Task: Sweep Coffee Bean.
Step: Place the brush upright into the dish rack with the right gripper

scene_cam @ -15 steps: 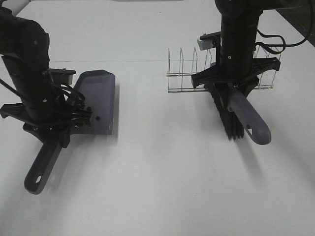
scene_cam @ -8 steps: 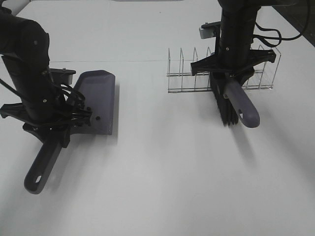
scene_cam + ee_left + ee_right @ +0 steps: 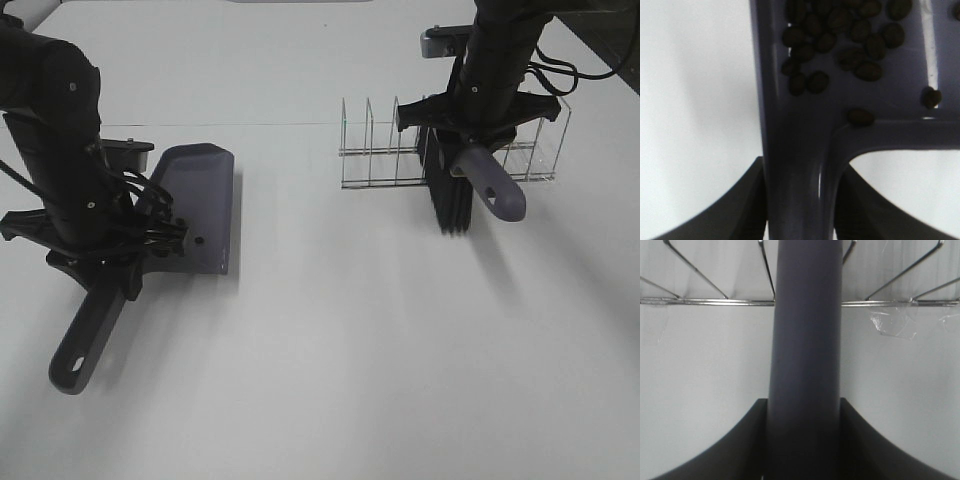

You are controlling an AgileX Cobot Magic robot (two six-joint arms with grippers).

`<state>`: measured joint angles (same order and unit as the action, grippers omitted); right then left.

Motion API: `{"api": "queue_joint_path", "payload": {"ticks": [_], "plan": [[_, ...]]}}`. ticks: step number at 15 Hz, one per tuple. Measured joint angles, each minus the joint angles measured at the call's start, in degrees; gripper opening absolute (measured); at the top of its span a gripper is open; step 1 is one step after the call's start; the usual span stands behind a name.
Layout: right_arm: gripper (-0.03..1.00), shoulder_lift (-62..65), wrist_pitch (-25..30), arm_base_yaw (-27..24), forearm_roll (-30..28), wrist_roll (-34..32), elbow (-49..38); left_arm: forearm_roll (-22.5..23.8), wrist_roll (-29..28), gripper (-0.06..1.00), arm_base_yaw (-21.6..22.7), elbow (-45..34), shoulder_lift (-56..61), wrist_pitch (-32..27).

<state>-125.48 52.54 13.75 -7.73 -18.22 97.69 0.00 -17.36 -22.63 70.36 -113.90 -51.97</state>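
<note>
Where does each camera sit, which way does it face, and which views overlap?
Exterior high: mounted high, looking down on the table; left arm, right arm, dustpan, brush and wire rack show.
Left wrist: on the left arm, looking along the dustpan handle at the coffee beans; the left fingers flank it.
Right wrist: on the right arm, looking along the brush handle toward the rack; the right fingers flank it.
Shared: exterior and left wrist both show the dustpan.

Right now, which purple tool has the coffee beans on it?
The dustpan in the left gripper: coffee beans lie in its tray. The brush by the wire rack shows none.
</note>
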Motion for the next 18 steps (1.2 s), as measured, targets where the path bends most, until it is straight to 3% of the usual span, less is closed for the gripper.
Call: {"api": "queue_joint_path", "payload": {"ticks": [7,18], "plan": [[0.29,-4.70,2.01,-0.06,-0.52,1.15,8.37,0.00,0.00,0.33,0.00,0.00,0.00,-1.09],[0.29,-6.82,4.98,-0.06,-0.52,1.89,10.03,0.00,0.00,0.33,0.00,0.00,0.00,-1.20]]}}
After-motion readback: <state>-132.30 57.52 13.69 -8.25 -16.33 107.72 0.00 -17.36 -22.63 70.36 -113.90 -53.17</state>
